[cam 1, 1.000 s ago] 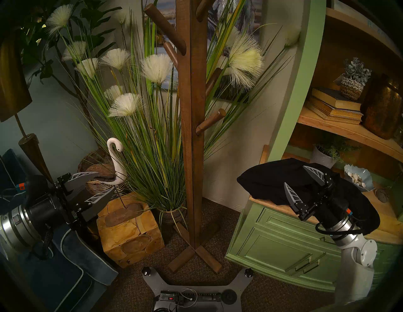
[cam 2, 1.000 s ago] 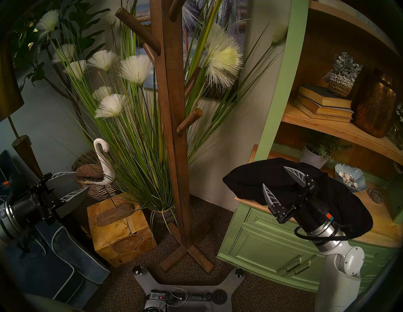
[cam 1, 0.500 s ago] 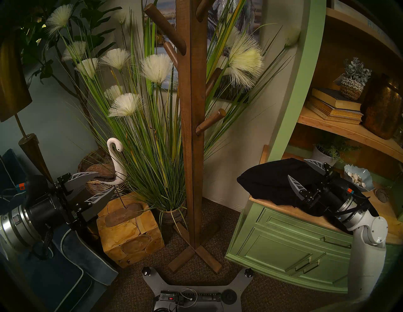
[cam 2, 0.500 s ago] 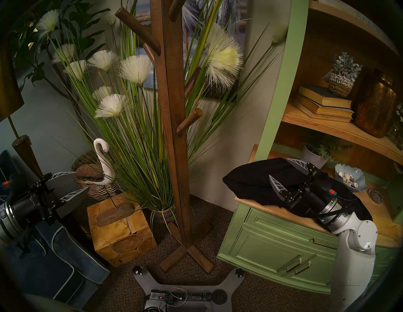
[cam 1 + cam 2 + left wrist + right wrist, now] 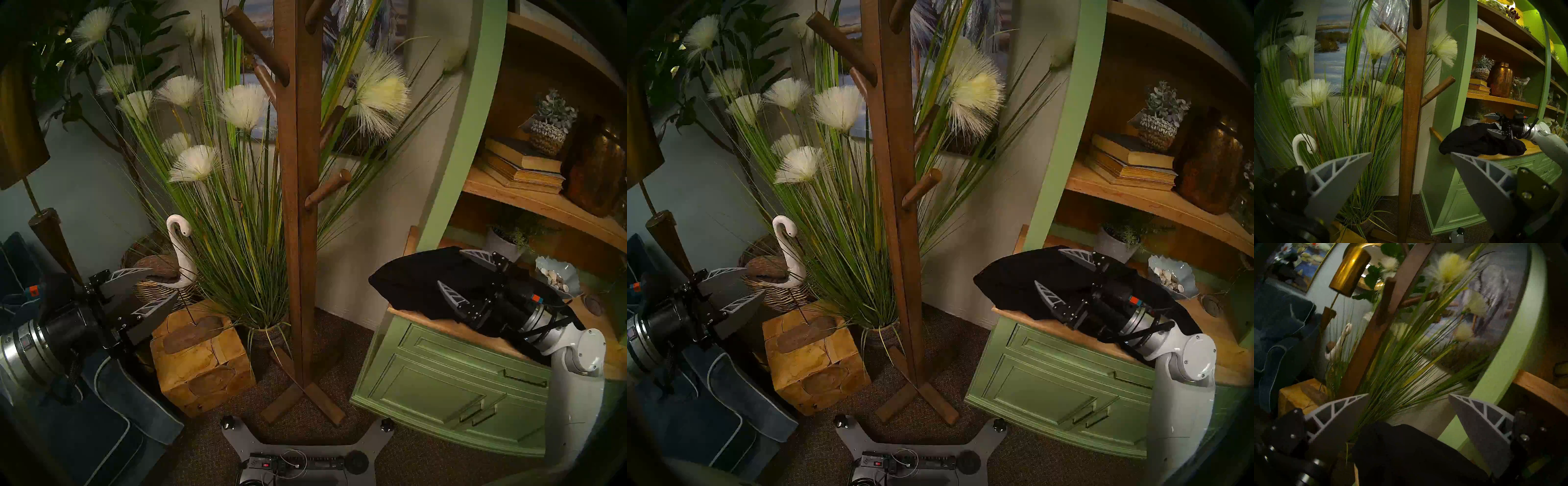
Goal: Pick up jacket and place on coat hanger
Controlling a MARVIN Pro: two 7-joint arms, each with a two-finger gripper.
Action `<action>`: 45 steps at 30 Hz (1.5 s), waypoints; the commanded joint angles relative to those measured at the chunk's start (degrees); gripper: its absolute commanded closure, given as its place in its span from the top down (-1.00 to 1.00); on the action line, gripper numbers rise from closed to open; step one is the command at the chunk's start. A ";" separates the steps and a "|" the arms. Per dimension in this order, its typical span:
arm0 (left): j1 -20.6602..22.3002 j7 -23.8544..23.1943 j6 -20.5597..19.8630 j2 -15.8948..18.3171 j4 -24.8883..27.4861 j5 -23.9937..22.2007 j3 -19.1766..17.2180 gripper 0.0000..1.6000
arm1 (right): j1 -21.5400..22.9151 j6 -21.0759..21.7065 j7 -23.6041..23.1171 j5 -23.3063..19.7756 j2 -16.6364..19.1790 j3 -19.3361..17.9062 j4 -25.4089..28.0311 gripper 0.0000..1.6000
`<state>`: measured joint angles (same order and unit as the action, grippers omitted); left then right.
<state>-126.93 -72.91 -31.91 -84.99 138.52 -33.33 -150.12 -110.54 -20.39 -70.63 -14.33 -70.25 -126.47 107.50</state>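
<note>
The black jacket [image 5: 410, 285] lies bunched on the wooden counter of the green cabinet [image 5: 441, 380] at the right. It also shows in the other views [image 5: 1010, 281] [image 5: 1469, 140] [image 5: 1407, 446]. My right gripper [image 5: 450, 268] [image 5: 1047, 267] [image 5: 1410, 394] is open and lies low over the jacket's top, fingers pointing left, with fabric below and between them. The brown wooden coat stand [image 5: 298, 203] [image 5: 895, 203] [image 5: 1412, 101] stands in the middle on its cross foot, pegs bare. My left gripper [image 5: 165, 281] [image 5: 1411, 152] is open and empty at the far left.
A tall grass plant [image 5: 234, 210] with white tufts stands behind the stand. A wooden block [image 5: 200, 353], a white swan figure [image 5: 178, 244] and a basket sit left of it. A shell bowl [image 5: 556, 275] and a potted plant [image 5: 502, 244] are behind the jacket.
My right arm has levelled out, and its open gripper has moved a little left over the jacket's top. The left arm and the jacket have not moved.
</note>
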 commanded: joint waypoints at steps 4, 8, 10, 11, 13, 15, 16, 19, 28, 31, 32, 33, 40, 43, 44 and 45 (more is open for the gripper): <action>0.22 -0.28 -0.15 -0.05 0.59 -0.56 -0.02 1.00 | 3.85 -4.73 -0.51 13.10 6.21 1.71 -0.08 1.00; 0.23 -0.27 -0.11 -0.04 0.57 -0.49 0.00 1.00 | 6.45 -4.21 0.35 14.81 7.50 1.55 0.51 1.00; 0.23 -0.27 -0.11 -0.04 0.57 -0.47 0.01 1.00 | 7.20 -3.87 1.06 15.12 8.34 1.71 0.46 1.00; 0.23 -0.27 -0.11 -0.05 0.57 -0.47 0.01 1.00 | 7.87 -3.73 0.95 15.39 8.52 1.67 0.36 1.00; 0.24 -0.28 -0.13 -0.06 0.58 -0.49 0.00 1.00 | 8.81 -3.55 1.29 15.80 9.01 2.02 -0.32 1.00; 0.25 -0.30 -0.16 -0.07 0.60 -0.53 -0.02 1.00 | 9.87 -3.16 1.41 16.55 9.46 2.77 -1.89 1.00; 0.25 -0.30 -0.17 -0.08 0.60 -0.54 -0.03 1.00 | 10.27 -2.87 1.06 16.67 9.48 2.97 -2.28 1.00; 0.26 -0.32 -0.22 -0.09 0.62 -0.59 -0.05 1.00 | 11.29 -2.81 1.39 18.23 9.28 4.26 -4.78 1.00; 0.27 -0.30 -0.21 -0.09 0.61 -0.54 -0.03 1.00 | 15.76 -3.03 2.75 19.39 10.76 6.10 -11.80 1.00; 0.27 -0.29 -0.20 -0.09 0.61 -0.52 -0.02 1.00 | 16.93 -2.96 2.30 18.78 10.74 6.21 -12.43 1.00; 0.27 -0.29 -0.20 -0.09 0.61 -0.52 -0.02 1.00 | 17.16 -2.48 2.07 18.44 10.77 6.26 -12.45 1.00; 0.27 -0.29 -0.20 -0.09 0.61 -0.52 -0.02 1.00 | 17.61 -2.51 2.02 18.48 10.87 6.51 -12.89 1.00; 0.28 -0.31 -0.23 -0.10 0.62 -0.55 -0.04 1.00 | 19.58 -2.79 2.01 18.79 11.24 7.64 -15.46 1.00; 0.29 -0.32 -0.24 -0.10 0.62 -0.56 -0.05 1.00 | 20.71 -1.63 1.36 19.22 12.12 8.47 -17.53 1.00; 0.29 -0.33 -0.25 -0.10 0.63 -0.56 -0.05 1.00 | 20.90 -1.53 1.19 19.47 12.39 8.70 -18.11 1.00; 0.29 -0.33 -0.25 -0.11 0.63 -0.57 -0.05 1.00 | 21.12 -1.46 1.47 20.33 12.59 8.96 -18.90 1.00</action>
<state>-126.84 -72.83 -32.02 -85.10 138.52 -33.23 -150.12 -93.84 -22.87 -69.34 5.27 -60.08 -118.18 90.50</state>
